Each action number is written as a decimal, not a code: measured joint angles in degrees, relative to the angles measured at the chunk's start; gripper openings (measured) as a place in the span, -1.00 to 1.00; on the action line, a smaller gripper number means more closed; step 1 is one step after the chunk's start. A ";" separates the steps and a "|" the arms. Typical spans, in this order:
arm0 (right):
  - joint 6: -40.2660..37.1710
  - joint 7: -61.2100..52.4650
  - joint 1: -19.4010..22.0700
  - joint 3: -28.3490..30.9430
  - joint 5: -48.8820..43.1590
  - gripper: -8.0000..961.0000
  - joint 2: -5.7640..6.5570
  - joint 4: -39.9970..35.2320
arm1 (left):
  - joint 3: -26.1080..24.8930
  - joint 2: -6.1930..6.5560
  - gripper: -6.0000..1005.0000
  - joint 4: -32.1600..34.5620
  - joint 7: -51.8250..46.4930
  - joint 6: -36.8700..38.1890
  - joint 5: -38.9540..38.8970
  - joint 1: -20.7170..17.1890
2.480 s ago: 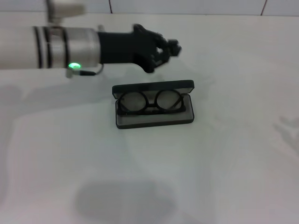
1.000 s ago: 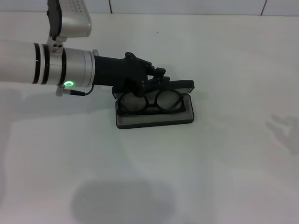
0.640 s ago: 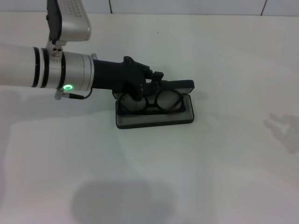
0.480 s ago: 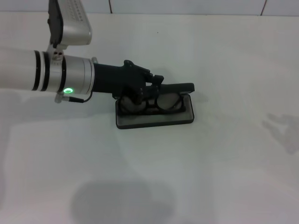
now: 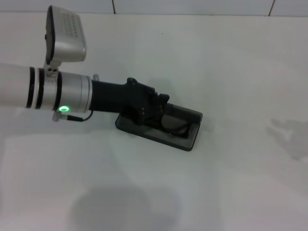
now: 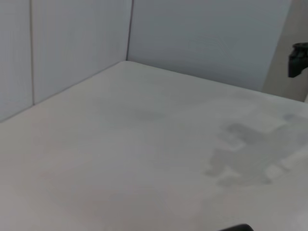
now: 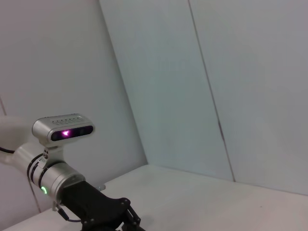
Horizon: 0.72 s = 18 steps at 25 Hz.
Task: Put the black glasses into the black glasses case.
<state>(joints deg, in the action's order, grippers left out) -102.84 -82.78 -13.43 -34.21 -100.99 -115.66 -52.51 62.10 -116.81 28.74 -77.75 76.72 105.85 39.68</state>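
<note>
Reaching in from the left of the head view, the left gripper (image 5: 153, 111) sits low over the far-left part of the black glasses case (image 5: 185, 140), which lies skewed on the white table (image 5: 231, 72), its lid still standing open at the back of the tray. The black glasses (image 5: 174, 126) are inside the case, only a lens and a bit of frame showing in front of the lid beside the gripper. Whether the jaws are clenched or released I cannot tell, since the black fingers merge with the case beneath them. The left wrist view shows mostly bare table and the tiled wall (image 6: 72, 38); a black tip shows at the bottom edge and a black object at the upper right edge. The right wrist view looks across at the left arm's silver forearm (image 7: 50, 175) and its wrist camera (image 7: 62, 129) from well away, so the right arm seems parked off to the side, its own gripper unseen. By my judgement the main job is done, the glasses being in the case; what is left is pressing the lid fully closed and drawing the arm clear.
</note>
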 joint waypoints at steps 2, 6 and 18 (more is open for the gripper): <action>-0.07 0.00 -0.03 -0.49 0.08 -0.47 -0.01 0.02 | 0.06 -0.29 -0.53 0.01 0.07 0.36 0.03 -0.53; -0.79 -0.01 -0.16 -0.69 0.33 -0.47 -0.01 0.04 | 0.14 -1.03 -0.53 -0.16 0.18 0.79 1.76 -1.27; -3.93 0.19 -0.18 -1.57 0.09 -0.46 -0.04 1.33 | -0.51 -2.29 -0.53 7.02 0.21 8.46 -0.33 -6.33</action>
<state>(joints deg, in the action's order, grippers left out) -106.77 -82.58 -13.61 -35.78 -100.89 -115.70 -51.18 61.59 -119.09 35.76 -77.54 85.18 105.53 33.35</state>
